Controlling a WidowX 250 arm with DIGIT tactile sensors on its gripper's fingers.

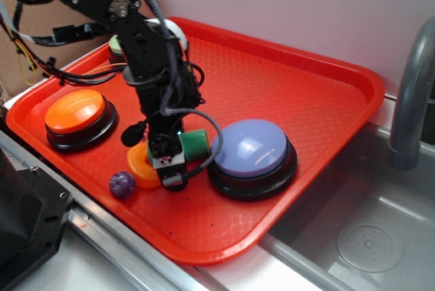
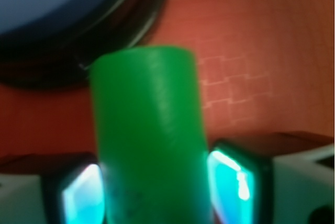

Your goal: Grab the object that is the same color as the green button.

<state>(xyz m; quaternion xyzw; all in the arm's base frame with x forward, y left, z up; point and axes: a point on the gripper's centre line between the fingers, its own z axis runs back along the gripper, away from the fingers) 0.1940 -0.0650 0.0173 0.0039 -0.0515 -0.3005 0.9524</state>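
Both gripper [image 2: 152,187] pads clamp green cylinder [image 2: 149,130], arm down

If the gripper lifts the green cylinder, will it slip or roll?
The green cylinder looks smooth and rigid, so it may slip between the pads. It lies on its round side on the tray, so it would probably roll if released.

The exterior view looked down at an angle from the front of the red tray [image 1: 326,94], taking it all in. The wrist view sat very close behind the fingers [image 2: 235,179]. Both showed the green cylinder [image 1: 196,144] and lavender button [image 1: 250,148].
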